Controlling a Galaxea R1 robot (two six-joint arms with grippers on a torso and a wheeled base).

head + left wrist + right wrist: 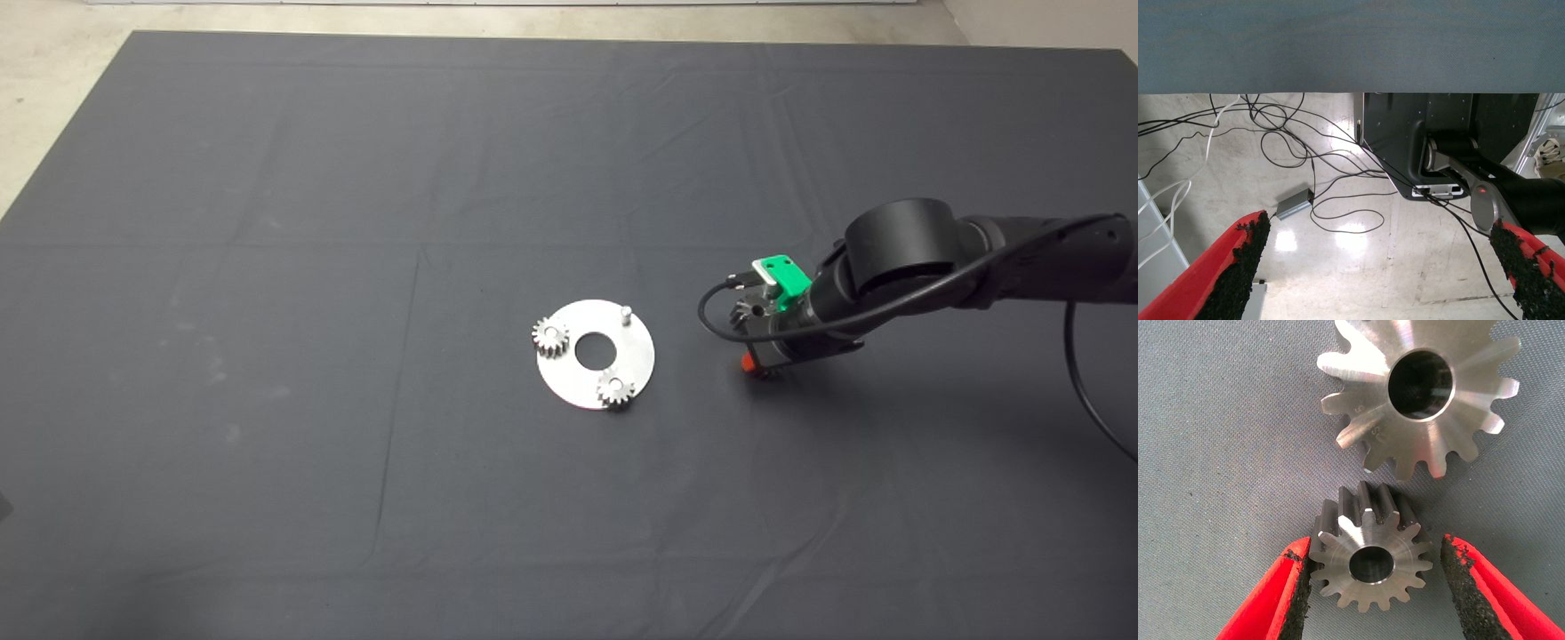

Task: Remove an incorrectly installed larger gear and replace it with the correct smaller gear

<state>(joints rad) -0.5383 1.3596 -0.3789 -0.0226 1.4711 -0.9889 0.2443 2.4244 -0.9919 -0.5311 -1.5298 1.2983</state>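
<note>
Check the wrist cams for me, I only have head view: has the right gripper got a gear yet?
Observer: Not yet. The right gripper straddles the smaller gear, fingers open, one pad clear of its teeth.
Operator: Larger gear?
Observer: The larger gear lies flat on the mat close beside it, off the plate.
Operator: Left arm?
Observer: The left gripper is open and empty, facing cables on the floor.
</note>
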